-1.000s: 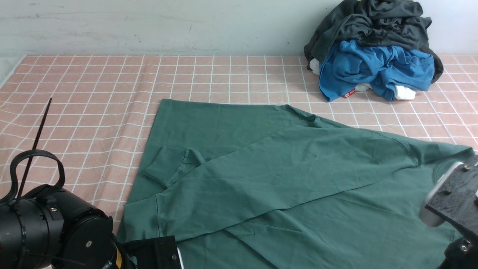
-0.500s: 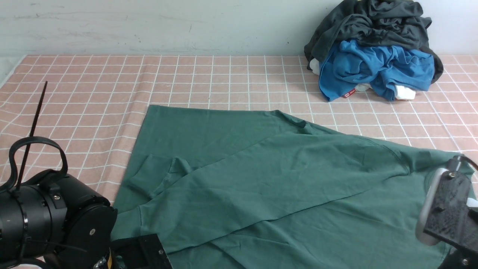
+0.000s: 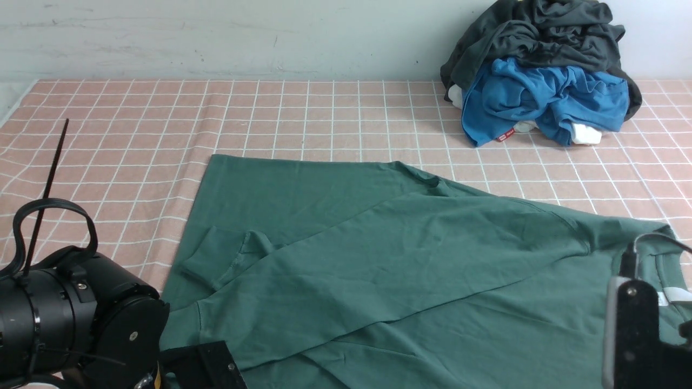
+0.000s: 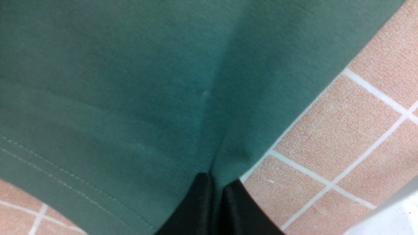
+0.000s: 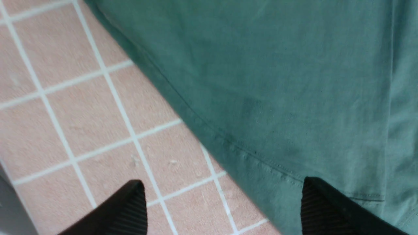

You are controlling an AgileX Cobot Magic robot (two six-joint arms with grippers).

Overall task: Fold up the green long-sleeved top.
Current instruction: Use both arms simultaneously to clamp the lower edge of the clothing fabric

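Left wrist view: left gripper [image 4: 215,179] clamped onto edge of green long-sleeved top [image 4: 130,81]. Right gripper [image 5: 222,186] spread wide, straddling hem: one tip above checked tablecloth [image 5: 65,130], other above fabric.

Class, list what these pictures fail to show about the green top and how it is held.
- Front view: near edge of the green top, cut off by the bottom edge.
- Left wrist view: layers pinched by the left end effector, covered by fabric.
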